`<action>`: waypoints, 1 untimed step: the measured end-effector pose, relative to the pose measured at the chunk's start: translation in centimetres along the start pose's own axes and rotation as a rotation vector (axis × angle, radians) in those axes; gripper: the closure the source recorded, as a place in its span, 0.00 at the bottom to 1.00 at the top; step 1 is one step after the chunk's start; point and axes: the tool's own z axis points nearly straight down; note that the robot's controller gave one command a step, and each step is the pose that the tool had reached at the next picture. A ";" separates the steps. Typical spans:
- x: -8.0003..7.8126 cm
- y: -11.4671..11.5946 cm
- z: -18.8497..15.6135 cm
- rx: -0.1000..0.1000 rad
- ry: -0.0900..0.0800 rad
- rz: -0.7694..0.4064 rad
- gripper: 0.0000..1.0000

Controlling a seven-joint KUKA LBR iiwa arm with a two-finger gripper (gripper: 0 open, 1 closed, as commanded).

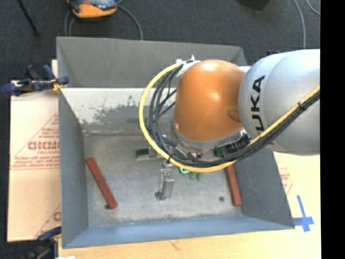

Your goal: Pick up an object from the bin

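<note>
gripper (161,194) hanging over mid bin (73,144) floor | left red-brown bar (101,183), right red-brown bar (233,185) lying well apart | jaw opening: cannot tell

Robotics lab: KUKA arm (280,107) over grey metal bin (73,166), orange handheld units (90,1) w/ cables nearby.

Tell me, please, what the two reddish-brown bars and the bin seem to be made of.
Left bar: matte reddish-brown, square-edged, no gloss; likely painted wood or plastic, unclear which. Right bar: same look, its top end under the arm. Bin: grey sheet metal, judging by flat folded walls; dull finish, speckled scuffs on the back wall.
</note>
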 end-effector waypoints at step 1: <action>-0.1 -0.1 -0.4 -0.001 -0.006 0.004 0.00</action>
